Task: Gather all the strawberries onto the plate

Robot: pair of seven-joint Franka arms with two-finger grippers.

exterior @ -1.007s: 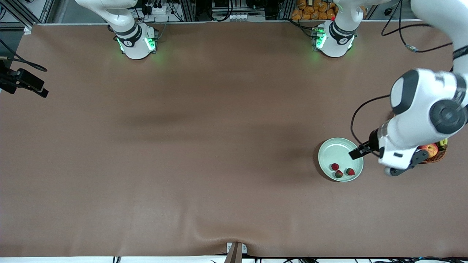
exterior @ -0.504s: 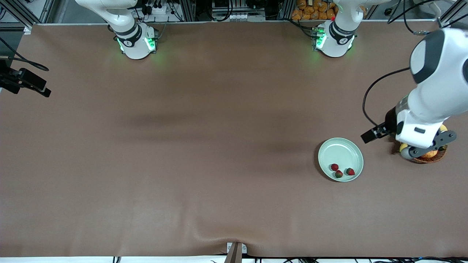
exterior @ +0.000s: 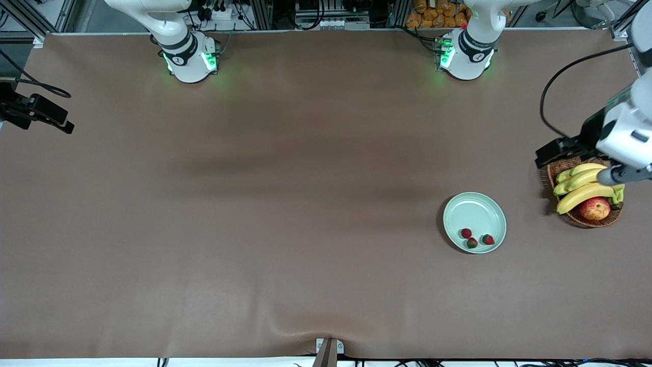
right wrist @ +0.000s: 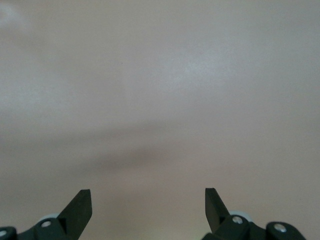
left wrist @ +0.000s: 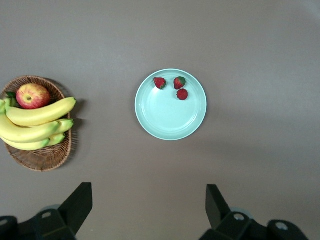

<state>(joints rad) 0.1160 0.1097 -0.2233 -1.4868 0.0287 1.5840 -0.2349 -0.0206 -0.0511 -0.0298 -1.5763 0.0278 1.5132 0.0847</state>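
Note:
The pale mint-green plate (exterior: 471,211) lies toward the left arm's end of the table. Three strawberries (exterior: 472,242) lie together in it, close to the rim nearest the front camera. In the left wrist view the plate (left wrist: 167,115) and the strawberries (left wrist: 179,82) show well below. My left gripper (left wrist: 149,192) is open and empty, high over the bare table beside the plate and the basket. Its hand (exterior: 619,137) shows at the front view's edge, above the basket. My right gripper (right wrist: 148,195) is open and empty over bare table.
A brown wicker basket (exterior: 586,220) with bananas (exterior: 580,191) and a red-yellow apple (exterior: 594,208) stands beside the plate, at the left arm's end. It also shows in the left wrist view (left wrist: 40,160). The black device with a cable (exterior: 35,114) at the right arm's end is my right gripper.
My left arm has risen and drawn back from over the plate toward the table's end, uncovering the basket. The strawberries and the plate have not moved.

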